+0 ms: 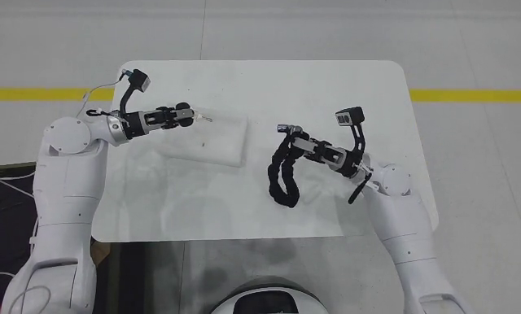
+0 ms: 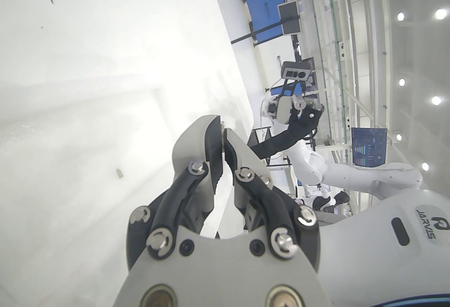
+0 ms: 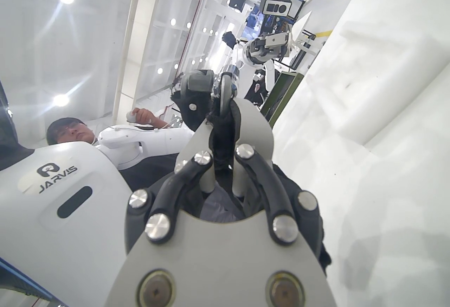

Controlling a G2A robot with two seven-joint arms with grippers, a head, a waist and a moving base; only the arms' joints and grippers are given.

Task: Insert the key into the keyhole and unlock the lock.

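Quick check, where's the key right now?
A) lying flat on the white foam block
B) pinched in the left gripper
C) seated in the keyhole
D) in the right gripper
B: the left gripper is shut on the key, held over the white foam block and well apart from the cable lock, which is in the right gripper.

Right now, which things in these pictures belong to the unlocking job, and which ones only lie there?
For the job:
- key, held in the left gripper
- lock with its black loop, held in the right gripper

Only lying there:
- white foam pad
- table
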